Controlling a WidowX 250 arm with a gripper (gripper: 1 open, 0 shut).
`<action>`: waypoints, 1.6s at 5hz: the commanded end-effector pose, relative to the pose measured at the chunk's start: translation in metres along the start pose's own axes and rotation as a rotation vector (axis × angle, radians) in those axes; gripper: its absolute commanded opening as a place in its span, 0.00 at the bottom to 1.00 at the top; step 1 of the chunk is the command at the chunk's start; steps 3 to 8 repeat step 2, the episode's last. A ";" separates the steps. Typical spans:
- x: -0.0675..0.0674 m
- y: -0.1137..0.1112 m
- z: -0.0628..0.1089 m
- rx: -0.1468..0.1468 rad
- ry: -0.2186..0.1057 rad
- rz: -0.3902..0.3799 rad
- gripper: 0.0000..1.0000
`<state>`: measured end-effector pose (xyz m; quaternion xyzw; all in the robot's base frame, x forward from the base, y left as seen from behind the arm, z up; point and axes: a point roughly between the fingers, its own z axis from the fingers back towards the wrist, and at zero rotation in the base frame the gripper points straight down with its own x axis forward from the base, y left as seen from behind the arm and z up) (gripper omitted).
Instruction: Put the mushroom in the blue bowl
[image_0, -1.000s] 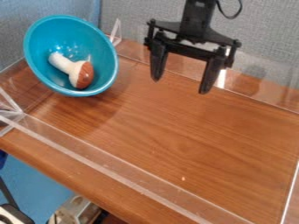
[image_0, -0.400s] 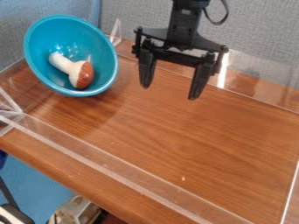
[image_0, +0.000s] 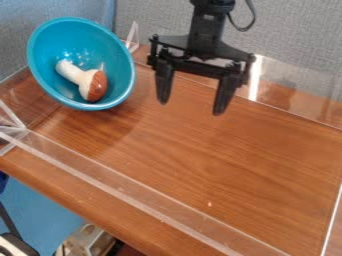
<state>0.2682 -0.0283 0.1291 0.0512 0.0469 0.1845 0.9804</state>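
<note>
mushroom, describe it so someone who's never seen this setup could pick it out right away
Start at the wooden table and go to its far left corner, where a large turquoise-blue bowl sits tilted toward the camera. The mushroom lies on its side inside that bowl. It is the only thing in the bowl: a small toy with a cream-white stem and a reddish-brown cap.

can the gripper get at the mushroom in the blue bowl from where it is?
Probably yes. The gripper hangs with jaws wide open and empty over bare table to the right of the blue bowl. The mushroom lies uncovered in the tilted bowl, nothing between; only the bowl's rim might crowd the approach.
</note>
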 end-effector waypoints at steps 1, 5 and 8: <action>-0.009 -0.012 0.019 -0.019 -0.045 0.022 1.00; 0.002 -0.004 0.025 -0.013 -0.063 -0.024 1.00; 0.002 -0.004 0.025 -0.013 -0.063 -0.024 1.00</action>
